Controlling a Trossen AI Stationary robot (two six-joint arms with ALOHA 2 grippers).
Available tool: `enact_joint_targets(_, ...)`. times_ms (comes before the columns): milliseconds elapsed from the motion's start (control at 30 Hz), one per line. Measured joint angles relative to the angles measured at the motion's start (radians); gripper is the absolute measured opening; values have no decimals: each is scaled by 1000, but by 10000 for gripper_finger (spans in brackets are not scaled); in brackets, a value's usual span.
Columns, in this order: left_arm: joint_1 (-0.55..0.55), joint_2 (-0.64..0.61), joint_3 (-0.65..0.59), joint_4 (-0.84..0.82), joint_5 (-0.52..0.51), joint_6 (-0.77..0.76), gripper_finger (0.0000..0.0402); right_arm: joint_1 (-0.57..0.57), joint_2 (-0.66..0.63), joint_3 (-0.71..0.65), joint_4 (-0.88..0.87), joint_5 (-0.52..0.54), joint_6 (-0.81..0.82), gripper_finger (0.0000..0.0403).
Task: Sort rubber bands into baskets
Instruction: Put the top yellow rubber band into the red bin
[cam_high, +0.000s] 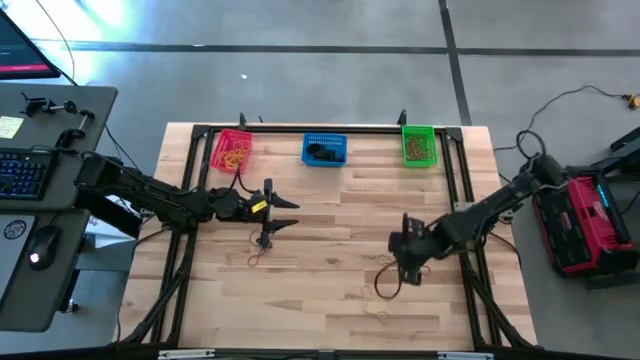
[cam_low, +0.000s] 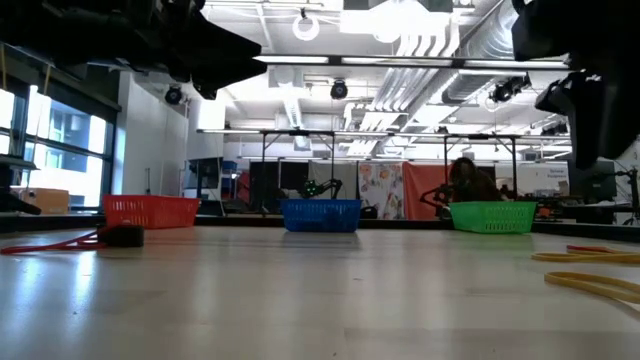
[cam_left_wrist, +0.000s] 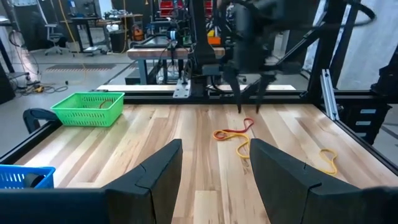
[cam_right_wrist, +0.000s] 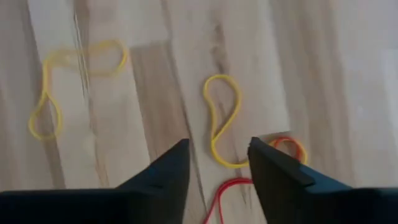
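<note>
Yellow band (cam_right_wrist: 222, 118) lies just ahead of my right jaws (cam_right_wrist: 217, 163), spread above the bench (cam_right_wrist: 155, 93); my left jaws (cam_left_wrist: 214, 165) also spread.

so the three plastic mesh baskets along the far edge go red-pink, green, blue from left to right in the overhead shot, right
Not quite. In the high view the order from left to right is the red-pink plastic mesh basket, the blue plastic mesh basket in the middle, then the green plastic mesh basket. They do sit along the far edge of the wooden table.
</note>
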Motion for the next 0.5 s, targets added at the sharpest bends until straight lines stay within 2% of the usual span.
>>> enact_joint_targets(100, 0, 0, 0, 0, 0, -1, 181, 34, 79, 24, -7, 0, -38, 169)
enact_joint_targets(200, 0, 0, 0, 0, 0, 0, 181, 46, 155, 35, -11, 0, -50, 177)
enact_joint_targets(333, 0, 0, 0, 0, 0, 0, 181, 54, 243, 43, -23, -1, -68, 169)
enact_joint_targets(500, 0, 0, 0, 0, 0, 0, 181, 53, 290, 44, -14, -27, -93, 141)
